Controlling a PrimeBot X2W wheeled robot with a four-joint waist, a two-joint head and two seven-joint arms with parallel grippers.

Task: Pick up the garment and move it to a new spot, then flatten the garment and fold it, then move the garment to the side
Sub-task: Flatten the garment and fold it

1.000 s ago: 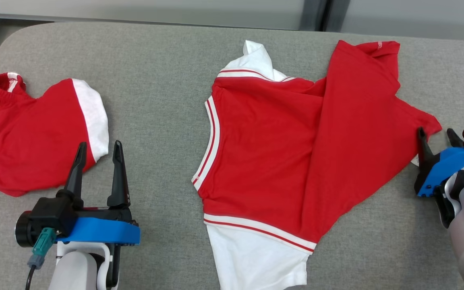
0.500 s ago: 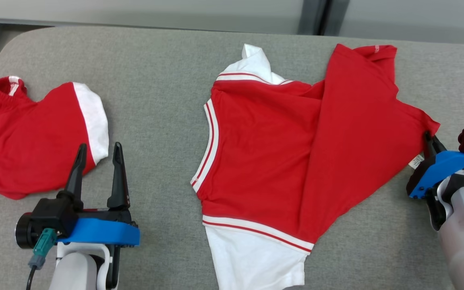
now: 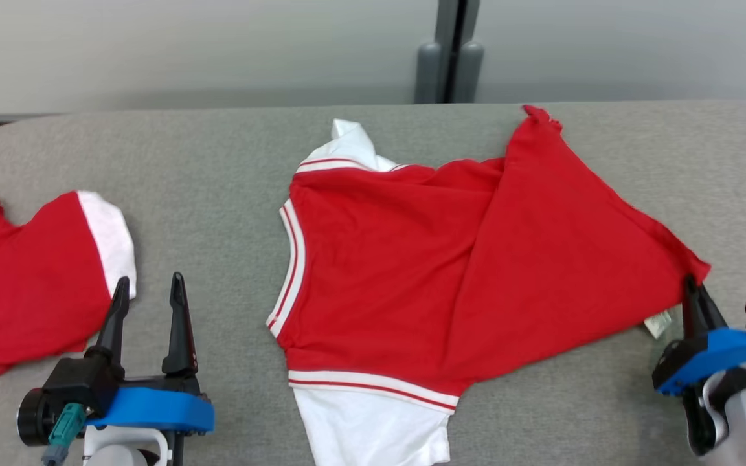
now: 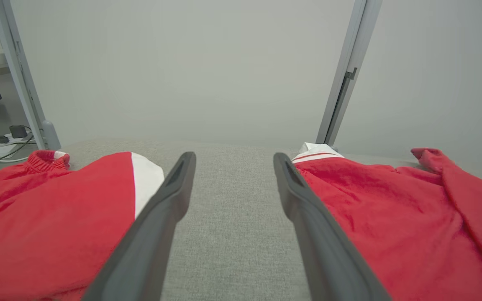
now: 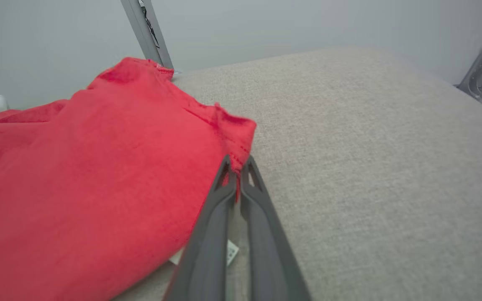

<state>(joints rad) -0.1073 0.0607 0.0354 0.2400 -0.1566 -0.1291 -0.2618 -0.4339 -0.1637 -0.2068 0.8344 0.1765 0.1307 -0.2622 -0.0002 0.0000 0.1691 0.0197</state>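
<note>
While its right-hand corner is pinched between the closed fingers of the right gripper (image 3: 692,285), the red garment (image 3: 412,272) with white striped trim is seen spread across the middle of the grey padded table (image 3: 217,162). One red panel is folded over the body toward the far edge, and white fabric shows at the near and far sides. A small white label (image 3: 658,322) is seen lying on the table just beside the gripped corner. The left gripper (image 3: 149,281) is positioned at the near left above bare table, its two dark fingers set wide apart with nothing between them. It is flanked by the garment on one side and, on the other, by a second red-and-white garment (image 3: 30,278) bunched at the table's left end.
</note>
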